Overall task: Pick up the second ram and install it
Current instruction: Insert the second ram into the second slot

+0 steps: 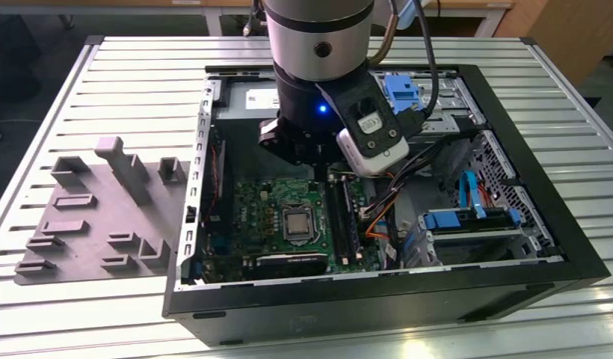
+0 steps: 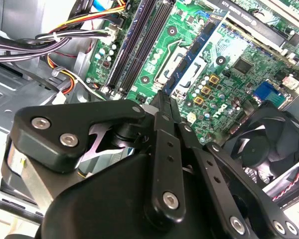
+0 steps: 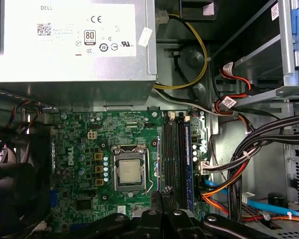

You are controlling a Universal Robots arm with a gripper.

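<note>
1. An open computer case point(image 1: 546, 224) lies on a slatted metal table point(image 1: 137, 75), with the green board point(image 1: 256, 209) flat on its floor.
2. The arm point(image 1: 317, 45) reaches down into the case above the green board. In the exterior view its bulk hides the part of the board under it.
3. The gripper point(image 2: 164, 99) hangs close over the green board, near one end of the long slots point(image 3: 167, 149). Its jaws are narrow, with the tips drawn together. I can make out a ram stick between them. The tips do not touch the board. In both wrist views the black linkage covers the strip of board beneath it.
4. The second ram point(image 3: 176, 154) is the narrow strip held in the gripper's tips, above the green board. The end nearest the fingertips is cut off by them.
5. A grey tray point(image 1: 87, 224) with raised blocks lies on the table outside the case. It is well apart from the green board, toward the exterior view's left.
6. A black fan point(image 2: 269, 144) sits just beside the green board, partly hidden behind the linkage.
7. A metal power supply box point(image 3: 74, 45) borders the green board, cut off by the picture's edge.
</note>
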